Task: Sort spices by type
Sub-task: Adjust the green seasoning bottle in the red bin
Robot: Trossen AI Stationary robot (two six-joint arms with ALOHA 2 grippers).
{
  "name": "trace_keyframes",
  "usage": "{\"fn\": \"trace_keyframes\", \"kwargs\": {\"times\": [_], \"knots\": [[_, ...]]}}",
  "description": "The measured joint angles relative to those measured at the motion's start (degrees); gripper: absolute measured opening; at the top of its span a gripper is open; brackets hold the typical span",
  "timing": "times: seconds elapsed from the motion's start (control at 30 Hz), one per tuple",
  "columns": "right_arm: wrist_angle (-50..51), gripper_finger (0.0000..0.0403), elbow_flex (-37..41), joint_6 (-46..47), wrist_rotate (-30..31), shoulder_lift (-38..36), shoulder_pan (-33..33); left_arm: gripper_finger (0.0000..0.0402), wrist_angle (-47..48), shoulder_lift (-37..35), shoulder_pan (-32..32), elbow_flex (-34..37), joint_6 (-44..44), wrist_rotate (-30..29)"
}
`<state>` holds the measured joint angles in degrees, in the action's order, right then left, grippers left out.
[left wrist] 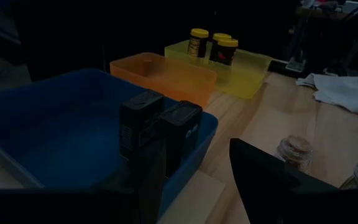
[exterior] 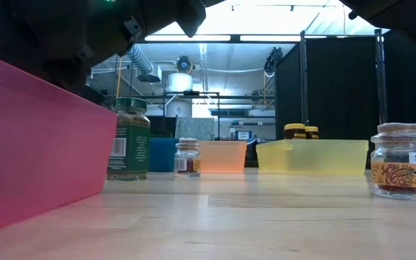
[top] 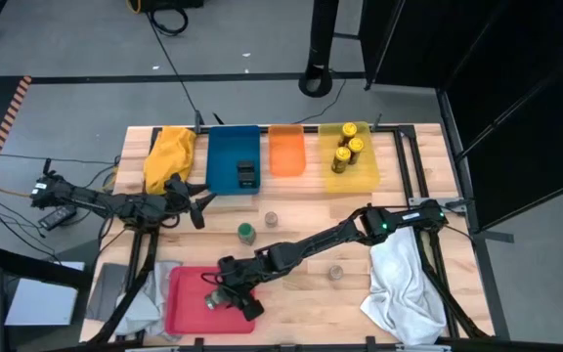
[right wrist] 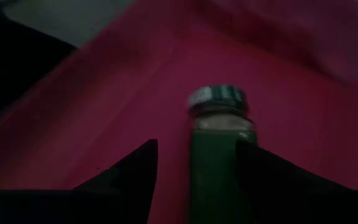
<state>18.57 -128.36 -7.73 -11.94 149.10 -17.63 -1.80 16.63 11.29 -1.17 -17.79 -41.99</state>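
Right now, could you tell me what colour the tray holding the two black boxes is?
Blue tray, clearest from the left wrist view.

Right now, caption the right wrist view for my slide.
Right gripper has a green-lidded jar between its open jaws, over the red tray.

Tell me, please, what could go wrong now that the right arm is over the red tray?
The green-lidded jar lies between the right gripper fingers above the red tray; nudged carelessly, it may roll or tip. Pulling back, the arm could clip the other green-lidded jar standing nearby.
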Motion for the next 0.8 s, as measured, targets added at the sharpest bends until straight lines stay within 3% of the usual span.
{"fn": "trace_keyframes", "kwargs": {"times": [0.33,0.53,0.67,0.8], "knots": [[1.79,0.0224,0.01,-4.03,3.99,-1.51,0.37,0.0184,-0.48,0.25,0.0,0.01,-2.62,-0.12],[8.65,0.0224,-0.02,-9.78,9.45,-11.33,-1.67,0.0184,-5.94,0.25,0.02,-0.16,-1.77,1.52],[18.27,0.0224,-0.04,-10.27,13.94,-19.59,-3.44,0.0184,-5.87,0.23,0.07,-2.62,-0.39,6.61],[27.4,0.0224,-0.04,-8.6,17.94,-27.78,-5.06,0.0184,-5.8,0.33,0.07,-5.56,2.62,17.57]]}}
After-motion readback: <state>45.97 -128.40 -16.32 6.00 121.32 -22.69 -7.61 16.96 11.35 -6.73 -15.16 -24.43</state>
